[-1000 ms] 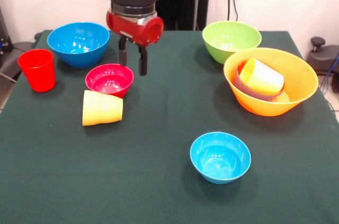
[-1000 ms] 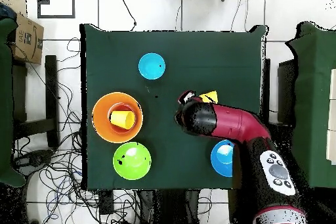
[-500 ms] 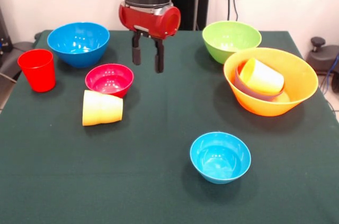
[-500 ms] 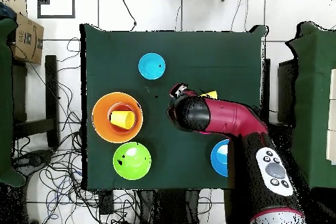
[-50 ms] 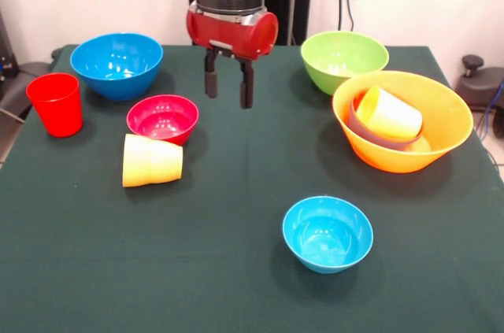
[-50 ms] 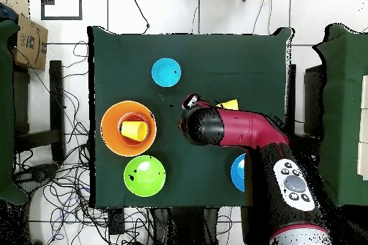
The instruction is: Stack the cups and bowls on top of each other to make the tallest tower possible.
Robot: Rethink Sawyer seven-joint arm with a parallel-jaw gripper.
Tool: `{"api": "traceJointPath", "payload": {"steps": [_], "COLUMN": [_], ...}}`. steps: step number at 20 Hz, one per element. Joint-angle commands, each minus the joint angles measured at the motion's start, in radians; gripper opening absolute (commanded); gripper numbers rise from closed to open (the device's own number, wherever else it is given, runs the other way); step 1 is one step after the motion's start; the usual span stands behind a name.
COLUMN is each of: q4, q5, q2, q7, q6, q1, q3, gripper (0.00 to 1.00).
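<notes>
A yellow cup point(image 5: 389, 113) is seen tilted on a reddish-purple bowl point(image 5: 370, 135) inside the large orange bowl point(image 5: 402, 152), at the table's point(image 5: 236, 270) edge. The gripper point(image 5: 229, 100) is held open and empty above the table.

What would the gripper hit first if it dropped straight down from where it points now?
Probably bare tablecloth: the open gripper hangs between the crimson bowl and the big orange bowl, above neither, though depth is uncertain.
</notes>
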Motion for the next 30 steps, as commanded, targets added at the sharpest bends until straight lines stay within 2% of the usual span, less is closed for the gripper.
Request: {"api": "traceJointPath", "payload": {"steps": [1, 10, 20, 26, 30], "q4": [0.058, 0.044, 0.027, -0.009, -0.031], "q5": [-0.072, -0.096, -0.165, -0.22, -0.242], "q2": [0.009, 0.015, 0.042, 0.09, 0.122], "q7": [-0.042, -0.142, -0.216, -0.18, -0.137], "q6": [0.024, 0.044, 0.049, 0.025, 0.003], "q1": [0.068, -0.02, -0.132, -0.128, -0.104], "q3": [0.044, 0.071, 0.119, 0.117, 0.108], "gripper": [1.0, 1.0, 1.0, 1.0, 1.0]}}
